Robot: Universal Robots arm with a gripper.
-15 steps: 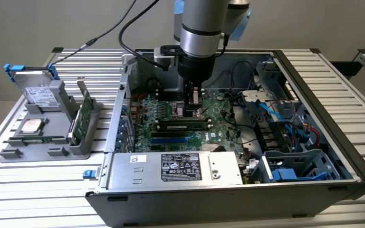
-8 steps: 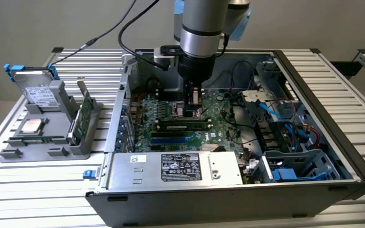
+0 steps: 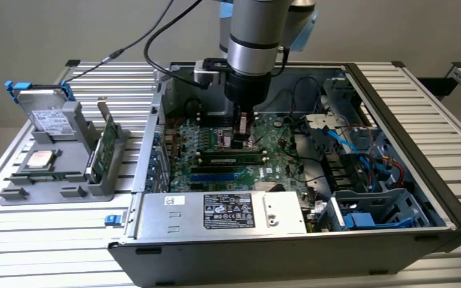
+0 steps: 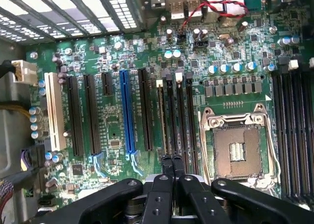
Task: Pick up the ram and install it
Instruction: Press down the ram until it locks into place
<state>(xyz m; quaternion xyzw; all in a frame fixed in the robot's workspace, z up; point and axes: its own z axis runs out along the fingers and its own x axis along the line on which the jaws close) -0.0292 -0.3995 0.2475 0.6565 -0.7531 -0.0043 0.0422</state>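
While the arm reaches down into the open computer case (image 3: 446, 207), the jaws (image 4: 171, 161) are pressed together, nothing visibly pinched between them, just above the row of memory slots (image 4: 177, 118) beside the empty processor socket (image 4: 237, 150). One slot there holds a thin green stick, apparently the ram (image 4: 160, 121), standing on edge. Outside the case, a grey holder (image 3: 54, 162) sits on the table (image 3: 30, 240).

I am working over a ribbed aluminium table (image 3: 46, 240). An open computer case (image 3: 422, 198) is sitting directly on it, and a grey parts holder (image 3: 62, 180) is resting beside it, toward the exterior view's left.
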